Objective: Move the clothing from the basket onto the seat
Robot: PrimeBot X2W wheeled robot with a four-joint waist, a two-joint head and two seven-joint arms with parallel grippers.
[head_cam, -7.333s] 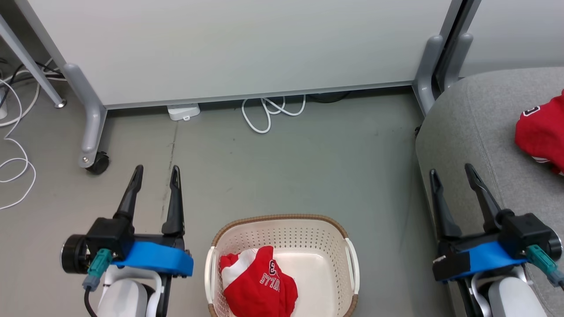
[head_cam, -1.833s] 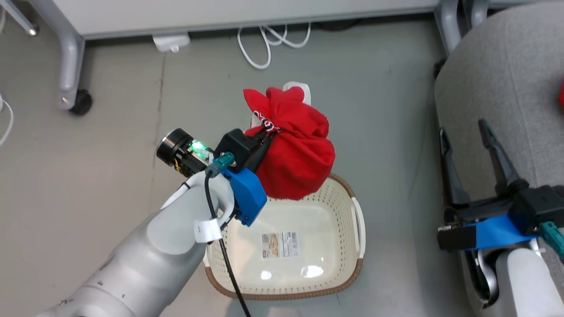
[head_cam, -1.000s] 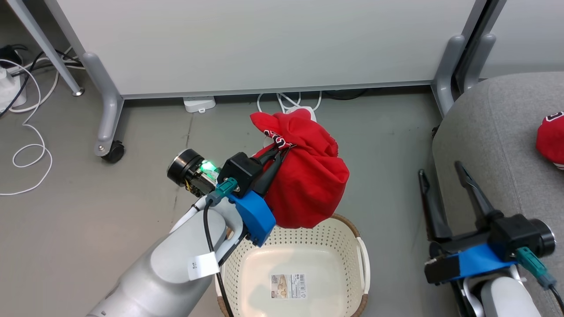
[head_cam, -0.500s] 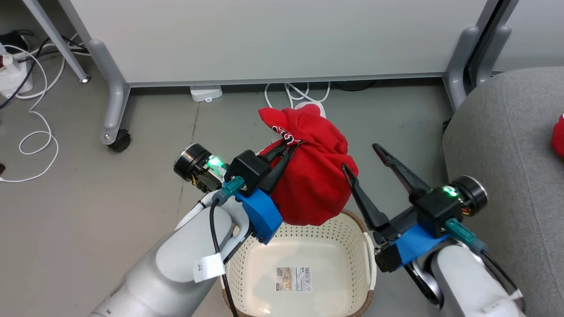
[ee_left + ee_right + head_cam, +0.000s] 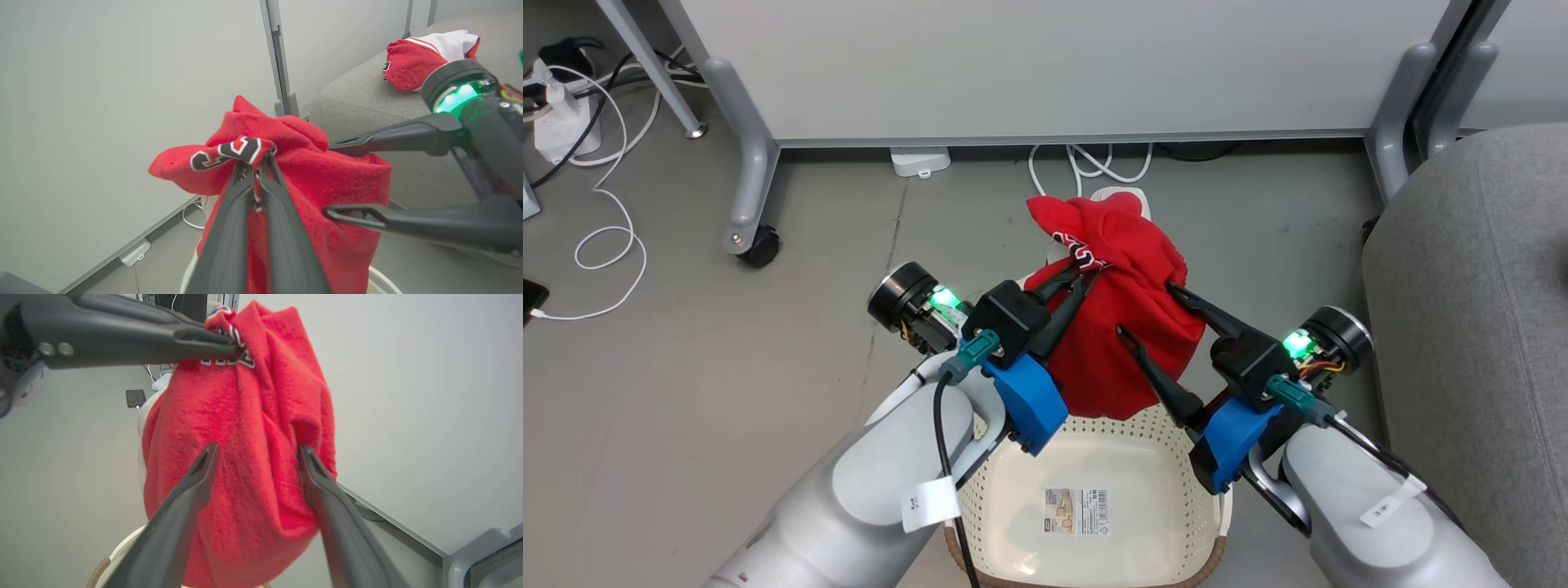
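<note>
Nearest, the basket [image 5: 1131, 426] is seen empty, its barcode sticker [image 5: 1078, 512] laid bare on the bottom. Directly above it a red jersey [image 5: 1107, 359] is held clear of the rim by the left gripper [image 5: 1086, 271], whose fingers are pressed together on a lettered fold at the top, so that the rest hangs as a loose bundle. The right gripper [image 5: 1147, 309] is set spread, one finger on either side of that bundle, not closed on it. A second hold is probably intended, to steady the cloth for the carry. Further right the seat [image 5: 1470, 327] is found, and on it, in the left wrist view, the other jersey [image 5: 421, 57] is seen lying bunched — half the task may be judged done.
</note>
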